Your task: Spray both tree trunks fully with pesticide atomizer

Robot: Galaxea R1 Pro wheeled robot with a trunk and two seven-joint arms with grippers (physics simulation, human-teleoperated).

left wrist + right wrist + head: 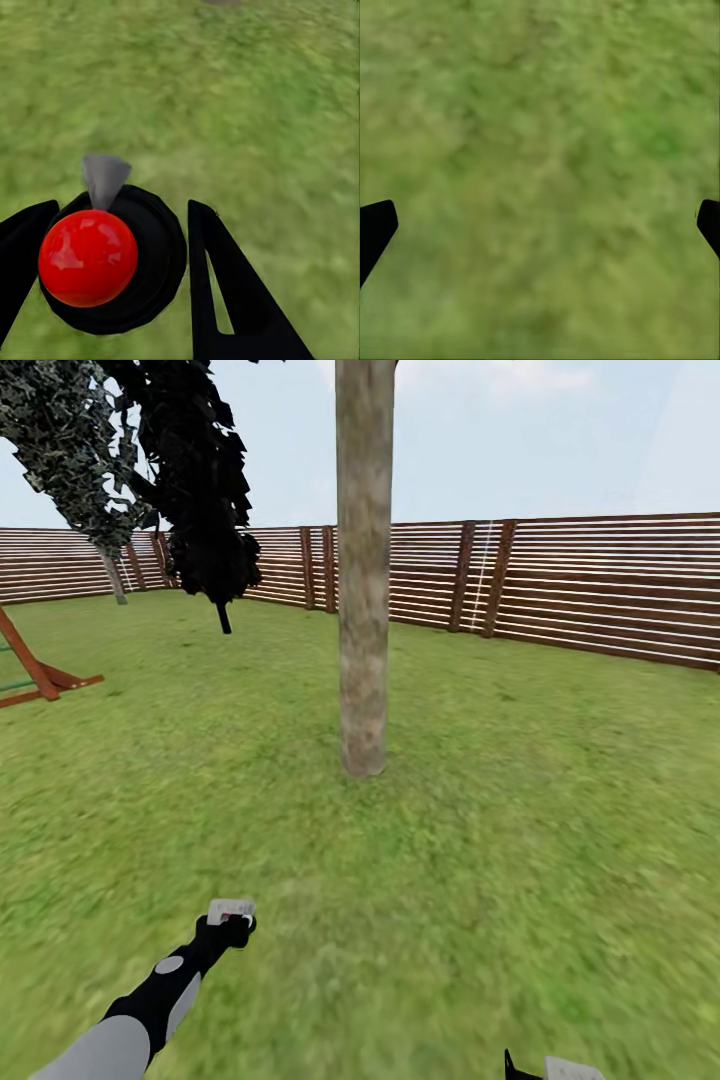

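Left tool (112, 255) is closed on the atomizer (112, 259): in the left wrist view its two dark fingers (225, 285) stand on either side of the round black body, touching it, with the red cap toward the camera and the grey nozzle tip pointing out over the grass. In the head view the atomizer (231, 916) sits at the end of the extended left arm, mostly hidden by the gripper, above the lawn (500, 860) and aimed roughly toward the tree.

Handling, as judged: a small rigid plastic item, light, smooth and rounded, so liable to rotate or slip in a two-finger hold. The grip across the widest part of the body looks the sound place; the nozzle and cap should stay free.

Right tool (540, 225) is open wide and holds nothing; its finger tips show at either side of the right wrist view over bare grass.

The trunk (363, 610) stands ahead, well apart from the atomizer, with open grass between and on both sides. The fence (600, 595) runs far behind it. A wooden frame (40, 675) sits at the lawn's left edge, and a dark tree (205, 490) stands behind left. Room to approach and circle the trunk appears ample.
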